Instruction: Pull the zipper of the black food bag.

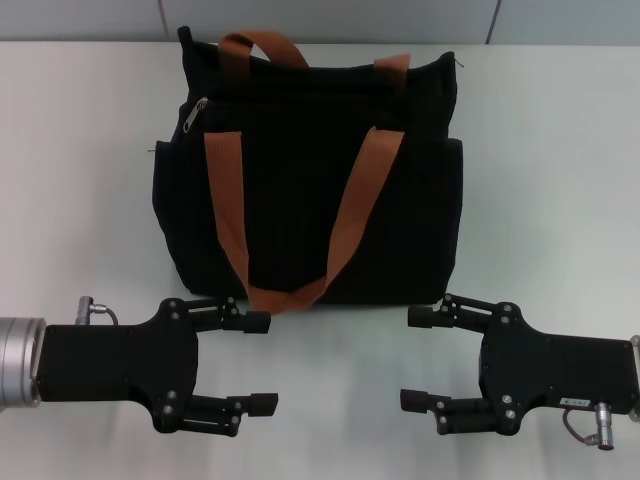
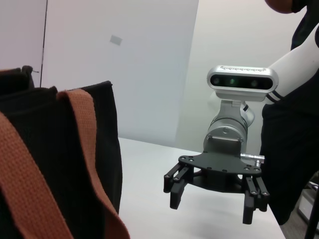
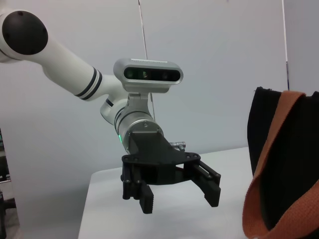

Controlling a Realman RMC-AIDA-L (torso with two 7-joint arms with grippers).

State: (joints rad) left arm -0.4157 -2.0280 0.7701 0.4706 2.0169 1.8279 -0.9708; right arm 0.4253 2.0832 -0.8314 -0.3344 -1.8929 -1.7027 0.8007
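Observation:
The black food bag (image 1: 300, 200) lies on the white table with its two orange-brown straps (image 1: 226, 190) draped over its front. A small silver zipper pull (image 1: 193, 112) shows near the bag's far left top corner. My left gripper (image 1: 262, 362) is open and empty, just in front of the bag's near left corner. My right gripper (image 1: 414, 358) is open and empty, in front of the near right corner. Neither touches the bag. The left wrist view shows the bag (image 2: 50, 149) and the right gripper (image 2: 212, 209). The right wrist view shows the bag (image 3: 301, 164) and the left gripper (image 3: 179, 201).
The white table (image 1: 80, 200) spreads to both sides of the bag. A grey wall (image 1: 330, 20) runs behind the table's far edge. A person in dark clothes (image 2: 289, 149) stands beyond the right arm in the left wrist view.

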